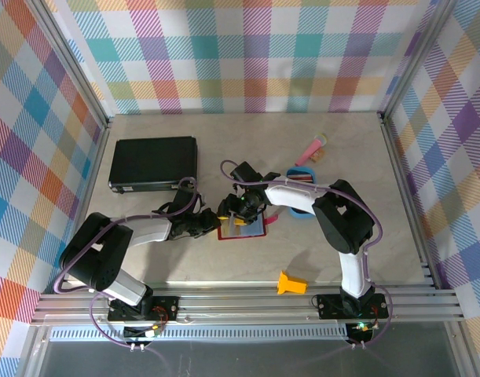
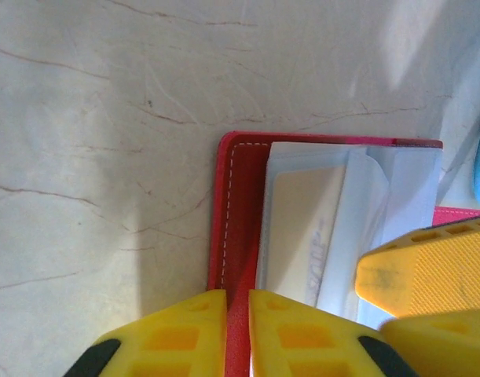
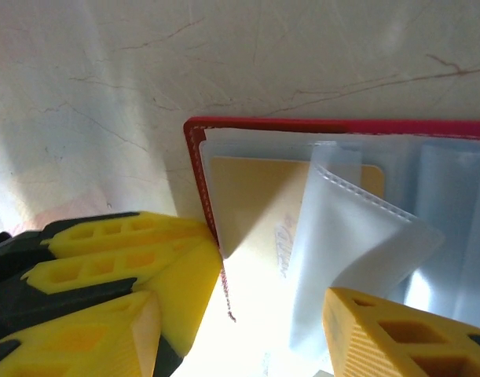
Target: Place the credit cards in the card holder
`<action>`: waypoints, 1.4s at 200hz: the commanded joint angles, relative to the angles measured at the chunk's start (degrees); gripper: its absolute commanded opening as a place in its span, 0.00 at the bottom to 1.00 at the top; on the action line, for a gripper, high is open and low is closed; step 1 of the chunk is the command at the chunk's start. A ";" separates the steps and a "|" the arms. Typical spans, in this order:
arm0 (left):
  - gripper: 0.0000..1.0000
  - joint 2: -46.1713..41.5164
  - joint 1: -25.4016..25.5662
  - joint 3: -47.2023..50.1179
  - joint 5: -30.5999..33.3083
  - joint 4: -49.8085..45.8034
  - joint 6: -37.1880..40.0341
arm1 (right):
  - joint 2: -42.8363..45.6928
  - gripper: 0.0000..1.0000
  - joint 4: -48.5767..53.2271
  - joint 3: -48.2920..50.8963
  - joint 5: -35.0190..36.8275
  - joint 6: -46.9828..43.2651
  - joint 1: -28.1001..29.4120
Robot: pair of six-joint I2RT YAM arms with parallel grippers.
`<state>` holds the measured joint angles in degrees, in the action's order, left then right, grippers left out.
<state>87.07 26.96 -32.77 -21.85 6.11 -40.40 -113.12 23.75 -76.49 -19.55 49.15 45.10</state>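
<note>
Since the open card holder likely needs steadying, the left claw pinches shut on its left red edge. A gold-tan card lies under its lifted clear sleeve, which the right claw straddles, jaws apart.

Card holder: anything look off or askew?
Yes. In the open card holder, one clear sleeve curls up off the stack instead of lying flat, bowing over the tan card. No damage or spill shows.
</note>
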 commanded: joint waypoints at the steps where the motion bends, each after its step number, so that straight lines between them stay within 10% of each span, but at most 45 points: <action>1: 0.08 -1.98 0.46 0.39 -0.20 -0.57 0.82 | -0.26 0.56 -0.72 0.12 0.50 1.56 0.34; 94: 0.00 -9.05 0.55 0.01 2.15 -9.23 1.28 | -1.31 0.56 -0.59 -0.66 0.83 2.10 0.34; 164: 0.00 -16.23 5.09 7.09 -4.61 1.94 -7.30 | -1.66 0.56 -0.11 -1.67 0.57 1.79 0.33; 280: 0.00 -7.08 11.12 5.34 4.35 10.16 4.39 | -0.80 0.56 -0.46 -1.48 -0.11 1.69 0.36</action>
<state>79.44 37.50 -26.13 -21.50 13.96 -40.23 -113.95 23.35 -76.62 -18.98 50.59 45.10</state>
